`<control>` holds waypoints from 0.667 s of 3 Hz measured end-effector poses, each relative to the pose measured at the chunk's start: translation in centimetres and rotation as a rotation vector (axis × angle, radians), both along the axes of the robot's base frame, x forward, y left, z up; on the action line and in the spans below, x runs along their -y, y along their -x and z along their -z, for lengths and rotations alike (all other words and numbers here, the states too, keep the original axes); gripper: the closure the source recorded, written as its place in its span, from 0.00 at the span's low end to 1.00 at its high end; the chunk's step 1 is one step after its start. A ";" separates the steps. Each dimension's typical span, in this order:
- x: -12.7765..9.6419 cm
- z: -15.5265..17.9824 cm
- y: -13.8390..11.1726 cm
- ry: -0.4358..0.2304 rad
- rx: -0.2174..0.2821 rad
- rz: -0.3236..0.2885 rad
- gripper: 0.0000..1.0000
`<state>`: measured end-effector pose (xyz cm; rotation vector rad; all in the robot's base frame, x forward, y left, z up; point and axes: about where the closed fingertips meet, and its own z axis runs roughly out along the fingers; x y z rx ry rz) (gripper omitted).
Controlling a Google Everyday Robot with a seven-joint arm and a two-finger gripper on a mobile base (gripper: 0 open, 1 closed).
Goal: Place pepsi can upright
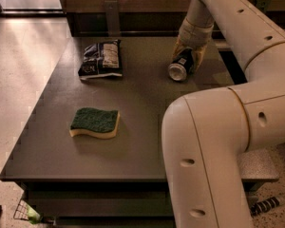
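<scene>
The pepsi can (181,68) is dark blue with a silver end facing me. It is tilted, almost on its side, at the far right part of the grey table (133,108). My gripper (187,56) reaches down from above and is shut on the can, its pale fingers (199,56) on either side of the can's body. The can's far end is hidden behind the gripper.
A dark blue-and-white snack bag (100,60) lies at the far left of the table. A green and yellow sponge (95,122) lies nearer, left of centre. My large pale arm (213,141) fills the right foreground. A low wall runs behind the table.
</scene>
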<state>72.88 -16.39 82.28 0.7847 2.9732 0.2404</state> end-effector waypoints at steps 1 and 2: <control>0.7 -1.4 -0.7 0.010 0.072 -0.032 1.00; 2.1 -3.6 -1.2 0.004 0.171 -0.086 1.00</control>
